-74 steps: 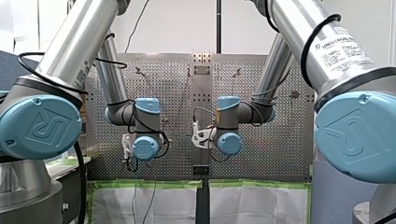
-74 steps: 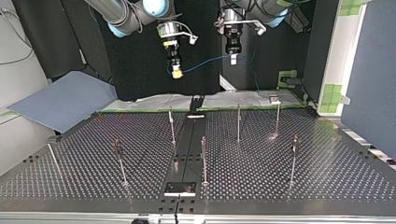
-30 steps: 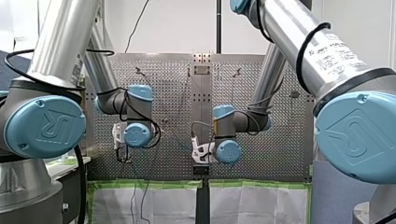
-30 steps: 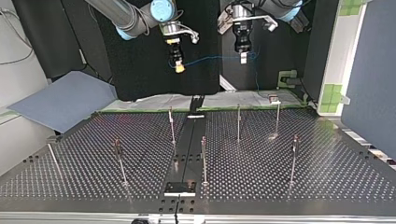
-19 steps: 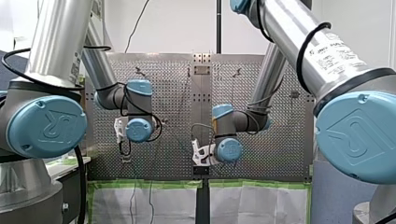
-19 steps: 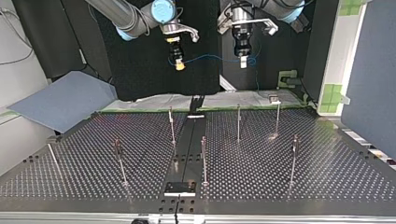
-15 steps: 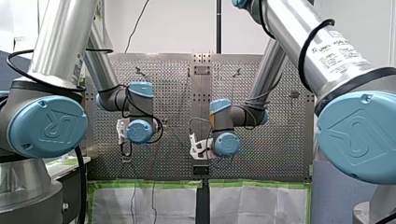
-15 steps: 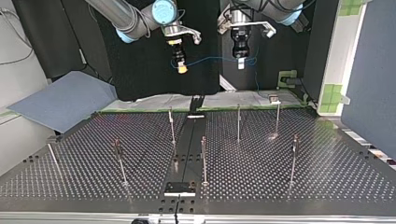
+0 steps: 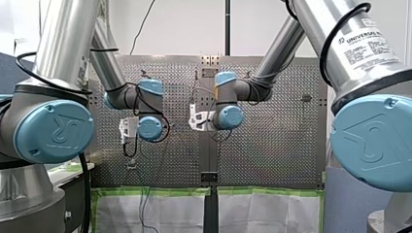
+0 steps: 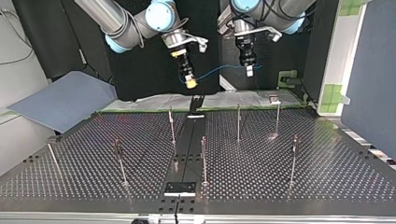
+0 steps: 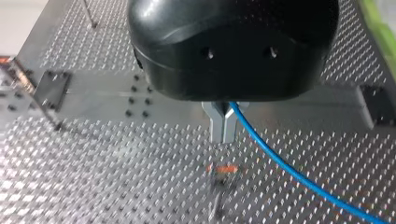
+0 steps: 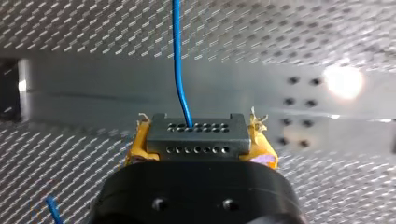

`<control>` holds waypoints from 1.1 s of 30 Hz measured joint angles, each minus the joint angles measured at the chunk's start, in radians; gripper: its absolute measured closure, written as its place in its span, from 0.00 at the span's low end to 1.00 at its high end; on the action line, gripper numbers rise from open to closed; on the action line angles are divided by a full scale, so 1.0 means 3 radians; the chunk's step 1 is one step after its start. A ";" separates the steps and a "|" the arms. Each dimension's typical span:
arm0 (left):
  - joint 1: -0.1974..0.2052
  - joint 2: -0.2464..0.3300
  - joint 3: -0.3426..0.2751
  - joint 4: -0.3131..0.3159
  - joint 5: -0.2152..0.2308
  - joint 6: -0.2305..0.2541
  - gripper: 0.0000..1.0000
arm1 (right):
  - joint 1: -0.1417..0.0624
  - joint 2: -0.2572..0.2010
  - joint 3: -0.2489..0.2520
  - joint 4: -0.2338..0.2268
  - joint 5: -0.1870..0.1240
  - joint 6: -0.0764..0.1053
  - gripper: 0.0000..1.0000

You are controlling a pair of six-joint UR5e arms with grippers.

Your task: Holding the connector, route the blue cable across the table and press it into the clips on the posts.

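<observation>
In the upper middle of the top view, my right gripper grips the dark connector between its yellow pads. The blue cable leaves the connector's face ahead of the gripper. It runs in a shallow span to my left gripper, just to the right, whose metal fingers are pinched narrow on it. Both hang above the perforated table, well apart from the posts at mid-frame.
</observation>
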 joint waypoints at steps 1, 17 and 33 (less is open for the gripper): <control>0.0012 0.0028 0.0003 -0.0027 -0.0021 0.0000 1.00 | 0.0000 -0.0030 -0.0019 0.0027 -0.0014 0.0003 1.00; 0.0147 0.0587 0.0073 -0.0583 -0.0220 -0.0182 1.00 | 0.0115 -0.0322 -0.0369 0.0189 -0.0128 0.0036 1.00; 0.0358 0.0965 0.0424 -0.0982 -0.0218 -0.0184 1.00 | 0.0217 -0.0090 -0.0783 0.0375 -0.0165 0.0201 1.00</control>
